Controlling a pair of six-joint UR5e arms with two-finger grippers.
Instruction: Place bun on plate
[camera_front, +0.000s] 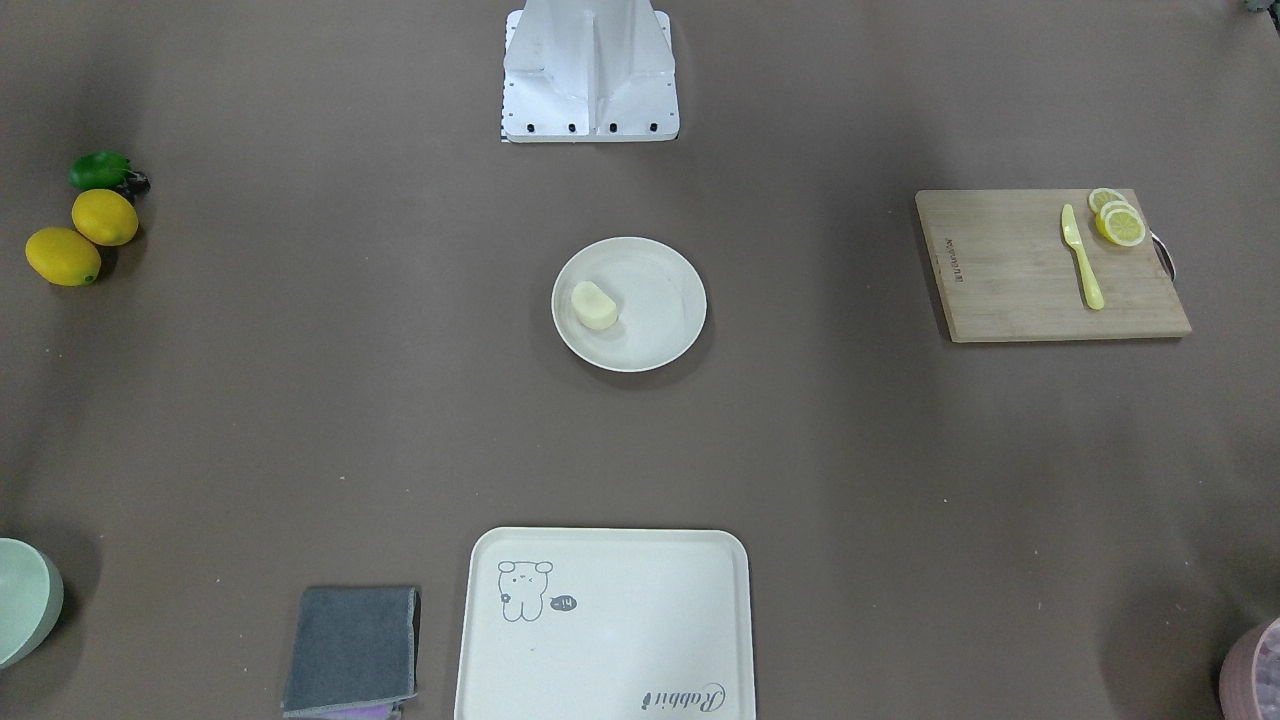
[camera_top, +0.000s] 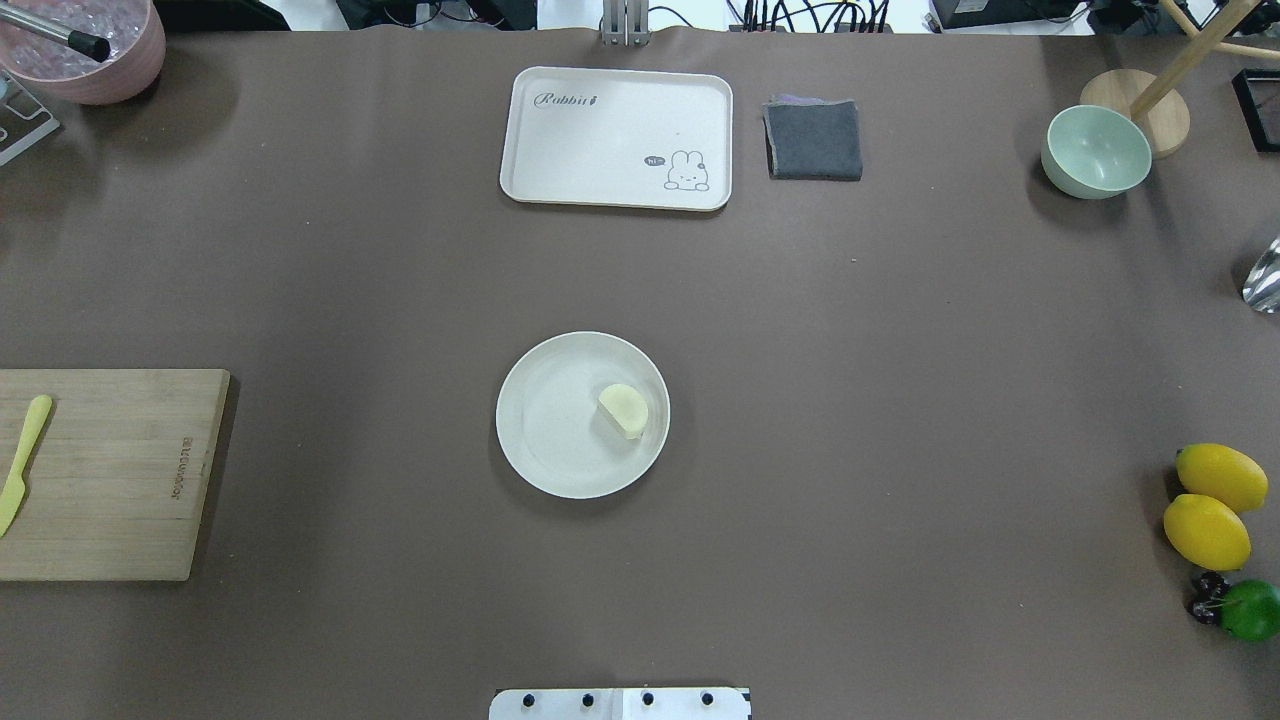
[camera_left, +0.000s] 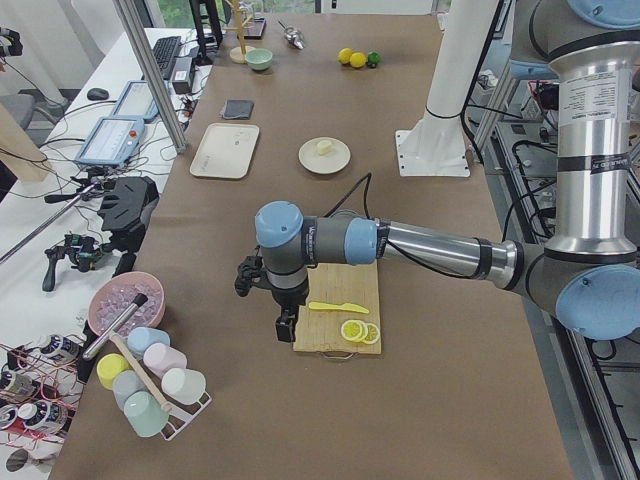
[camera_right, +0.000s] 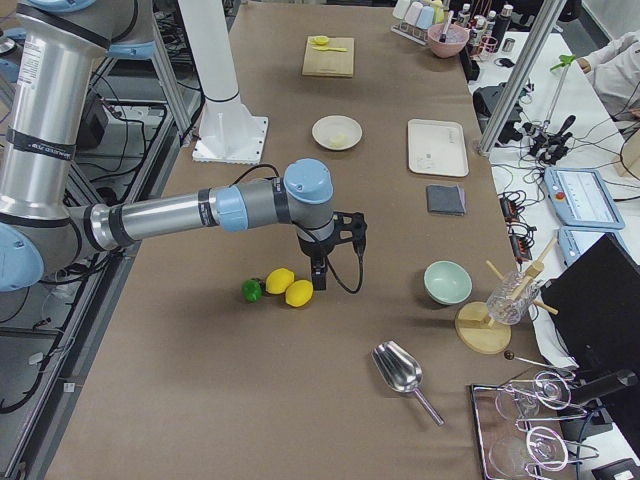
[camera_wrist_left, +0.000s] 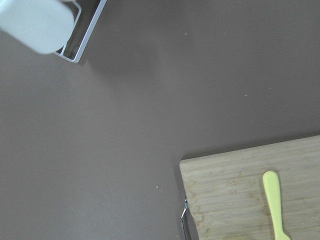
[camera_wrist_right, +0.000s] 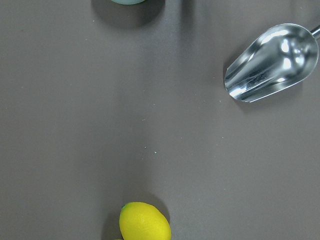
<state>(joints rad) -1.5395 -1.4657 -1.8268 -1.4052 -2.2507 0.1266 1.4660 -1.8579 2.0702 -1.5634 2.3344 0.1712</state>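
Note:
The pale bun (camera_front: 595, 305) (camera_top: 624, 411) lies on the round cream plate (camera_front: 665, 285) (camera_top: 545, 420) at mid-table, near the plate's rim on the robot's right side. Nothing holds it. Neither arm reaches into the two fixed central views. In the exterior left view my left gripper (camera_left: 286, 328) hangs by the cutting board's edge, far from the plate (camera_left: 310, 160). In the exterior right view my right gripper (camera_right: 318, 277) hangs beside the lemons, far from the plate (camera_right: 325, 126). Whether either gripper is open or shut I cannot tell; the wrist views show no fingers.
A wooden cutting board (camera_front: 1010, 270) carries a yellow knife (camera_front: 1082, 262) and lemon slices (camera_front: 1120, 220). A printed tray (camera_top: 615, 135), a grey cloth (camera_top: 813, 140) and a green bowl (camera_top: 1095, 150) stand at the far edge. Two lemons (camera_top: 1210, 505), a lime (camera_top: 1250, 610) and a metal scoop (camera_wrist_right: 272, 62) lie right.

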